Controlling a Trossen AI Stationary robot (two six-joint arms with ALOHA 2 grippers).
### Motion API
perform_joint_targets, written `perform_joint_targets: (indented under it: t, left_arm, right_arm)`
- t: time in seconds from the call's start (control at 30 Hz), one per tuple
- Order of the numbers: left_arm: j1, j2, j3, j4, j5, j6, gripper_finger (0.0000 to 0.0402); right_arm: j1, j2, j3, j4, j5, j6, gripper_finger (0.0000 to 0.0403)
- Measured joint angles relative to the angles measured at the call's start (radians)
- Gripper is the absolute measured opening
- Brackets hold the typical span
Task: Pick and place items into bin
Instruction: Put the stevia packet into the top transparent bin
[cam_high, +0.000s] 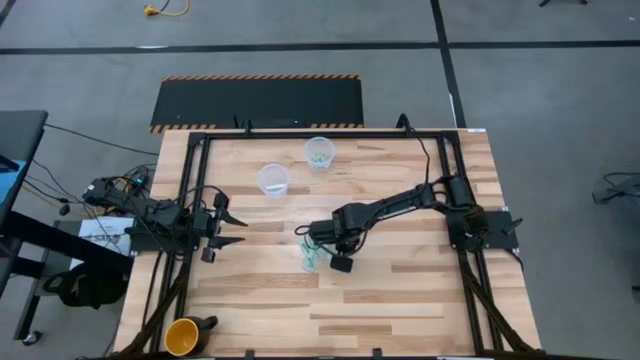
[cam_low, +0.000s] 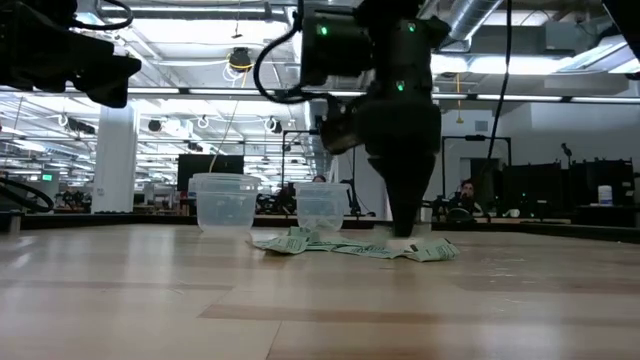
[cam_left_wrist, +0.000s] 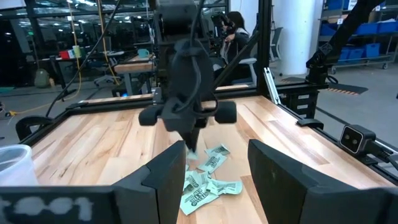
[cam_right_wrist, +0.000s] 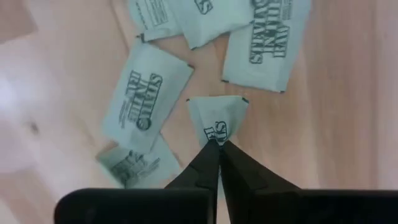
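Note:
Several mint-green and white packets lie in a loose pile on the wooden table near its middle; they also show as packets in the low view and packets in the left wrist view. My right gripper stands over the pile, pointing down, shut on one packet; it shows as right gripper in the low view. My left gripper waits open at the table's left side, level, facing the pile. My right gripper pinches one packet around its middle between the two fingertips, coming from above and pointing down. The packet bows up around the pinch. Its far end lies low over the table among the other packets; whether it is lifted clear I cannot tell.
Two clear plastic cups stand upright toward the far edge, behind the pile. A yellow cup sits at the near left corner. Black frame rails run along both sides of the table.

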Motion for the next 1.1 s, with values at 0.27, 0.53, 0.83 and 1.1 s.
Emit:
perform_joint_targets:
  t: [0.27,0.53,0.83,1.1]
  left_arm:
    - [0.0,0.0,0.0,0.0,0.0,0.0,0.0166]
    - [0.0,0.0,-0.001,0.0,-0.001,0.0,0.0166]
    - [0.0,0.0,-0.001,0.0,-0.001,0.0,0.0166]
    - [0.0,0.0,-0.001,0.0,-0.001,0.0,0.0166]
  right_arm:
    - [-0.075,-0.002,0.138,-0.15,0.109,-0.125,0.0004]
    - [-0.222,-0.004,0.28,-0.142,0.235,-0.298,0.0002]
    - [-0.427,-0.006,0.333,0.03,0.265,-0.438,0.0001]
    - [-0.542,-0.006,0.333,0.16,0.127,-0.479,0.0001]
